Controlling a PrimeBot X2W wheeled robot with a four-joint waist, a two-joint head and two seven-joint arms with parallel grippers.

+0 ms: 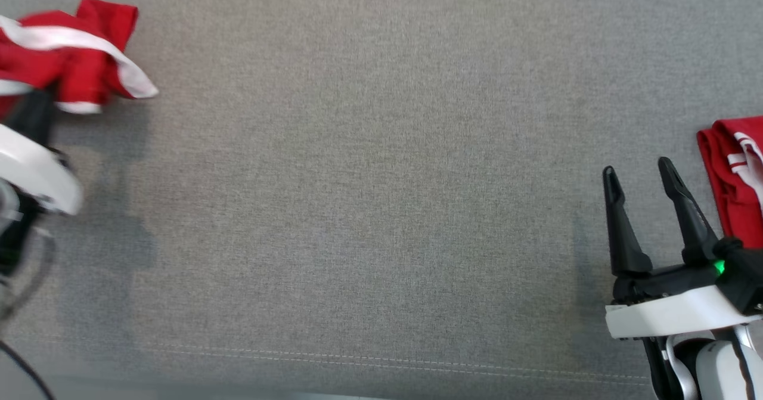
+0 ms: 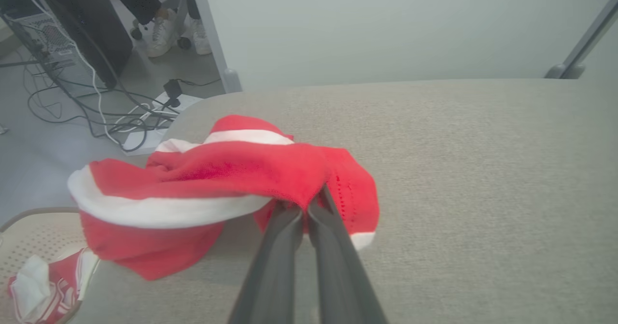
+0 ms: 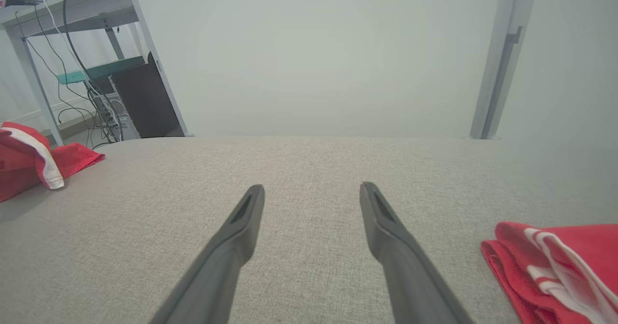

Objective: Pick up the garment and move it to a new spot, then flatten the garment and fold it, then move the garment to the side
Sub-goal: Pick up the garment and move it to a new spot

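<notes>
**Red cloth pinched at the table's left corner**

Red with white bands, the garment sits bunched at the far-left corner of the grey fabric-covered table. One end reaches out past the edge above a perforated basket. My left gripper has its fingers pressed together on a fold of red near the garment's right end, so I hold one pinch of a crumpled heap.

I judge it light, soft and limp. It will sag and trail from whatever point I hold, and the loose end may drag or catch on the table's edge. It is not fragile, and the weave looks grippy rather than slick, though a thin pinch could slide out under a quick move. For flattening, I would rather take a hem or a white band at two corners, one in each tool.

Across the bare middle, my right gripper hovers over the table with its fingers wide apart and nothing between them. Just beside it on the right lies another red-and-white piece, folded.
</notes>
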